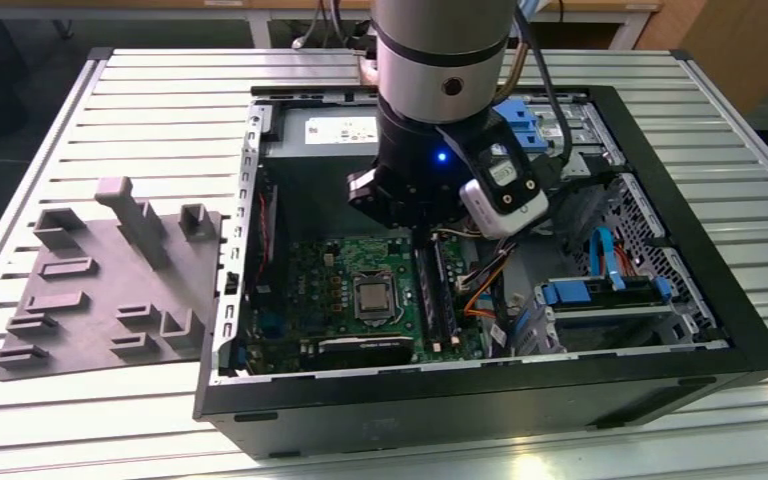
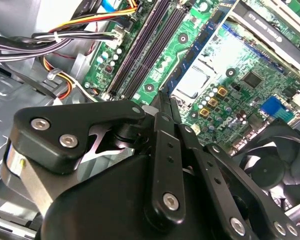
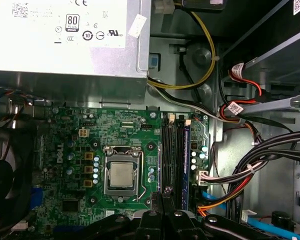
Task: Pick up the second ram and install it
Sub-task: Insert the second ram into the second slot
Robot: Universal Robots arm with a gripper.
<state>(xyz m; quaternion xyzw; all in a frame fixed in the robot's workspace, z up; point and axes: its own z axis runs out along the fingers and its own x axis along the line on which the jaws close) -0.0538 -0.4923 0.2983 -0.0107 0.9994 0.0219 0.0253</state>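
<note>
Down inside the computer case (image 1: 491, 390), the gripper (image 2: 161, 106) is pinched nearly shut on a thin dark edge, apparently the second ram (image 2: 159, 96), just above the memory slots (image 3: 172, 150). Insertion seems in hand; seating needs it square over a free slot.

We see a table (image 1: 157, 90) topped with pale metal slats running across the exterior view. Two things lie directly on it. An open black computer case (image 1: 491, 400) rests flat on the slats, its open side facing up. Just beside it, to the exterior view's left, sits a grey moulded tray (image 1: 91, 300), possibly rubber or plastic, with several upright blocks rising from it.
</note>
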